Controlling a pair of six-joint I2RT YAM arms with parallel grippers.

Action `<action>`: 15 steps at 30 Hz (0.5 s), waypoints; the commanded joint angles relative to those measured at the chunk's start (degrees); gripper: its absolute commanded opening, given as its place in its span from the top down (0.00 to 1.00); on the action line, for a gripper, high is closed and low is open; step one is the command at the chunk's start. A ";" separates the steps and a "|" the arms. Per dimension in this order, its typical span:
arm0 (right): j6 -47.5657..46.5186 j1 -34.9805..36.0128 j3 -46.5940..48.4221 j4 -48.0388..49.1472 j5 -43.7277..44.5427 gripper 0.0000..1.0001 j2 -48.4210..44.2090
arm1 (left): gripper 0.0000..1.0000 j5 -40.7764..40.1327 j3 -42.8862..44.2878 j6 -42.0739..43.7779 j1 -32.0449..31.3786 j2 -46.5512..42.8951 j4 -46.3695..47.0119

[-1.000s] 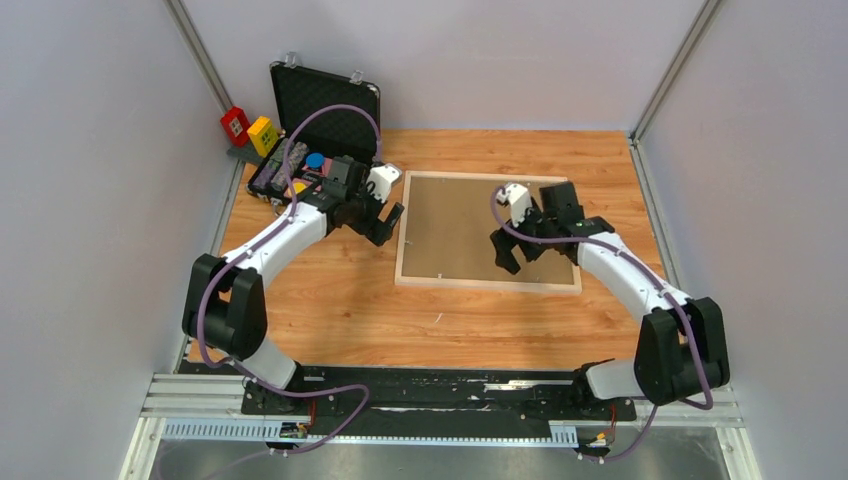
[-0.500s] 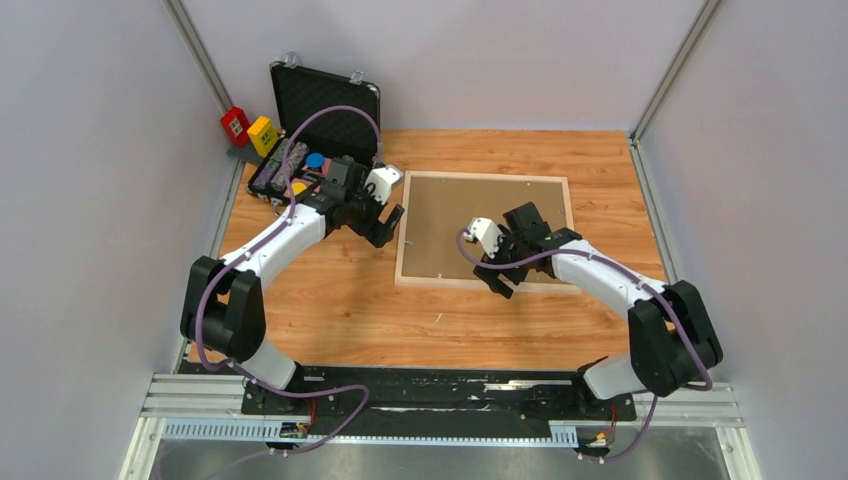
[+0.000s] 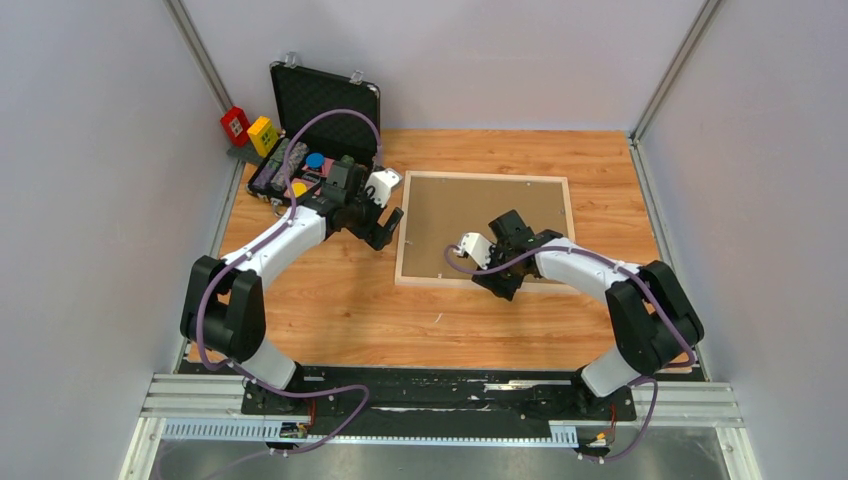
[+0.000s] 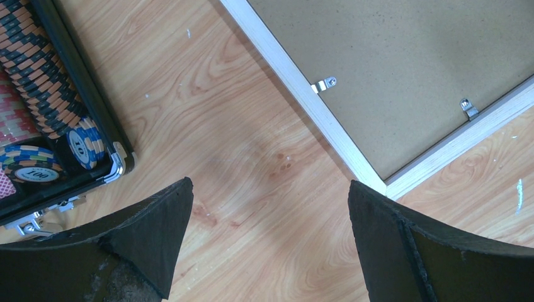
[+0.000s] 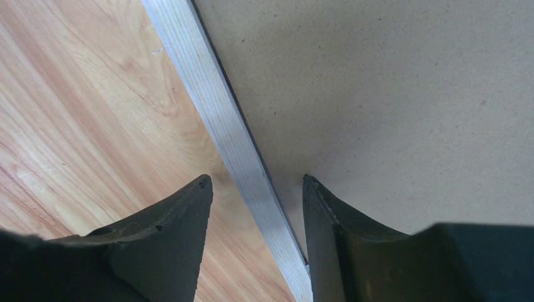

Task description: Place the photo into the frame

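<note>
The pale wood frame (image 3: 401,235) lies face down on the table with a plain brown backing board (image 3: 470,215) inside it. The photo is hidden. My right gripper (image 3: 497,285) is low over the frame's near rail (image 5: 208,94). It is open and straddles the rail, with one finger on the table side and the other over the backing board (image 5: 390,94); I see a gap on the table side. My left gripper (image 3: 388,228) hangs wide open over bare table (image 4: 269,185), just left of the frame's left rail (image 4: 296,88), holding nothing.
A black case (image 3: 325,105) stands open at the back left, its tray full of poker chips (image 4: 38,75). Red (image 3: 235,124) and yellow (image 3: 263,133) blocks sit beside it. Small metal clips (image 4: 324,83) hold the backing. Grey walls close in on both sides.
My right gripper has swung left and toward me, from over the backing board to the frame's near rail, and its jaws have narrowed. The left arm has not moved.
</note>
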 commanded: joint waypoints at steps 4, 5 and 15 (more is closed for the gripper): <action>-0.76 1.12 -0.41 2.50 2.05 0.51 -1.00 | 0.00 -0.30 0.08 0.92 -0.03 -1.10 1.62; -0.72 1.24 -0.79 2.96 2.34 0.52 -1.14 | 0.00 -0.33 0.09 0.88 -0.04 -1.02 1.65; 0.78 2.66 -2.82 4.10 3.04 0.63 -0.37 | 0.00 -0.32 0.72 0.79 -0.04 -0.33 0.98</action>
